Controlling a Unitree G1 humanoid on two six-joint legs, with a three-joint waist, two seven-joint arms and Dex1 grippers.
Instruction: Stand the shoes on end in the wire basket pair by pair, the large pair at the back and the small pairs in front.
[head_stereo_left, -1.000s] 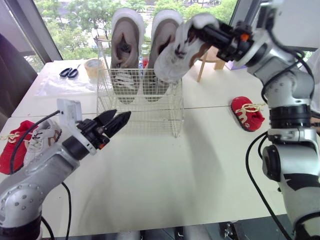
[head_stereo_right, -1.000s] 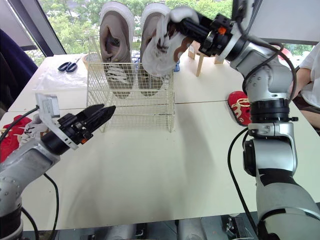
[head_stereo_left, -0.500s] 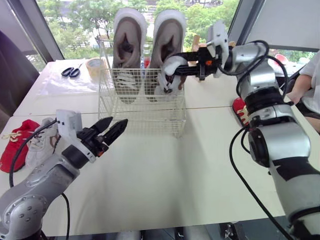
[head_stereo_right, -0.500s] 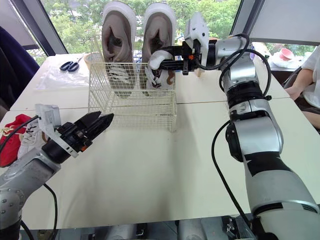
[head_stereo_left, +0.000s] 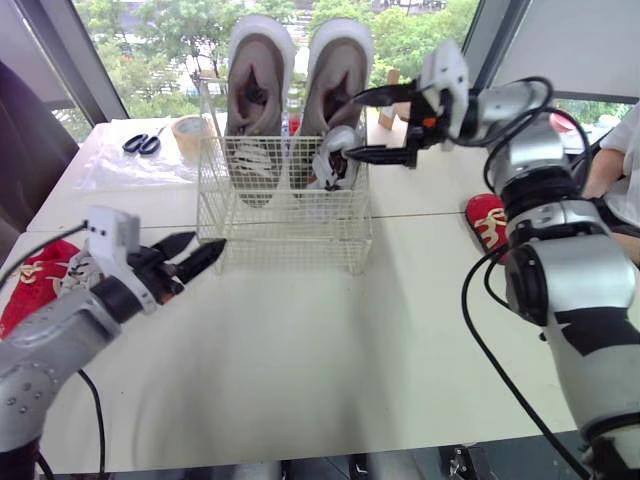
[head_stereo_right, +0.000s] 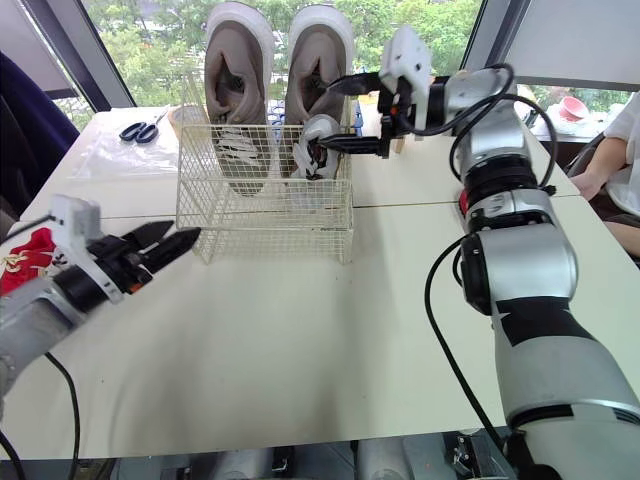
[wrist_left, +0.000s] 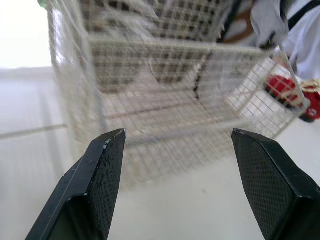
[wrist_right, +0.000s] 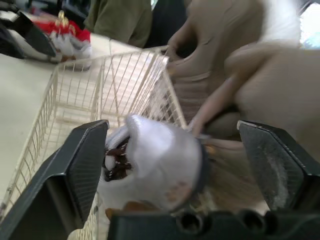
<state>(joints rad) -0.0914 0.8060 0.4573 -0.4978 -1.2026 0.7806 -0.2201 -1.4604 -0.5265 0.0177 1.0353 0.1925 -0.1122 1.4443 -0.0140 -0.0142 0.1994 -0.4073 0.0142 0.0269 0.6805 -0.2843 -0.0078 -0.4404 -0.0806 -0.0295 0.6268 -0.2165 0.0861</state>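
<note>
The wire basket (head_stereo_left: 283, 222) stands mid-table with two large beige shoes (head_stereo_left: 258, 95) on end at its back. A small white shoe (head_stereo_left: 335, 160) sits upright in the basket's right side, in front of the right-hand beige shoe. My right gripper (head_stereo_left: 366, 125) hangs open just right of the basket; in the right wrist view its fingers (wrist_right: 75, 172) stand wide on either side of the white shoe (wrist_right: 155, 160), apart from it. My left gripper (head_stereo_left: 190, 256) is open and holds nothing, low over the table in front of the basket's left corner (wrist_left: 165, 90).
A red small shoe (head_stereo_left: 491, 220) lies on the table to the right of the basket. Another red shoe (head_stereo_left: 28, 278) and a white one (head_stereo_left: 72, 272) lie at the left edge. Scissors (head_stereo_left: 140, 143) and tape (head_stereo_left: 187, 129) sit at the back left. A person's sleeve (head_stereo_left: 622, 130) shows far right.
My right gripper has opened and let go of the small white shoe, which now stands in the basket. My left arm has drawn back to the left and lower.
</note>
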